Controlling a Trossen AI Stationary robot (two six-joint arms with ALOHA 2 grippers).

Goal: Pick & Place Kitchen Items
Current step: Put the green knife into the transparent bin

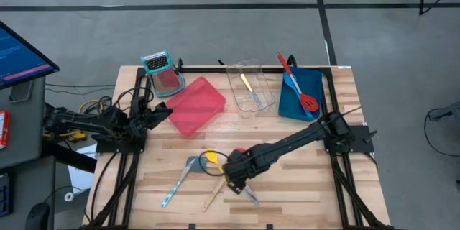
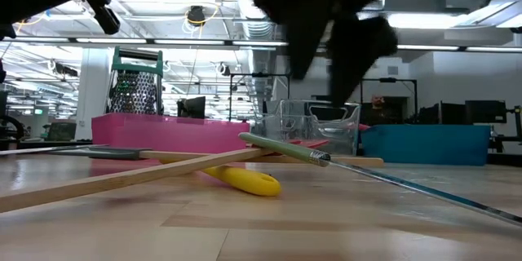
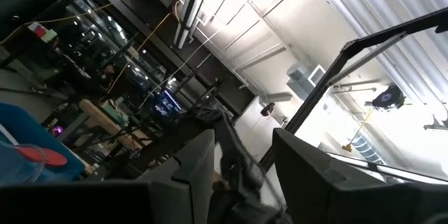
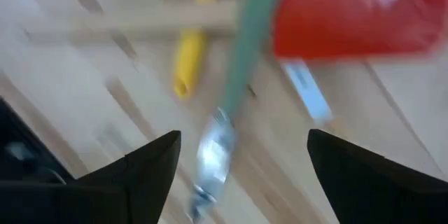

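Three trays at twelve o'clock: blue tray point(image 1: 296, 102) holding red spoon point(image 1: 307, 103) and blue utensil, clear tray point(image 1: 253, 86) holding a knife point(image 1: 246, 83), red tray point(image 1: 195, 106) (nothing visible inside), right gripper point(image 1: 237, 180) fingers apart above green-handled knife point(image 4: 246, 49), yellow spoon point(image 1: 211, 159) beside it, left gripper point(image 1: 162, 112) parted at nine o'clock.

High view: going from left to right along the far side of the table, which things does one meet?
Box grater → red tray → clear tray, with a small utensil inside → blue tray, holding a red spoon.

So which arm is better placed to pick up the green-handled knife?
The right. Its gripper hangs open directly above the knife near the table's front, while the left gripper waits far off beside the pink tray.
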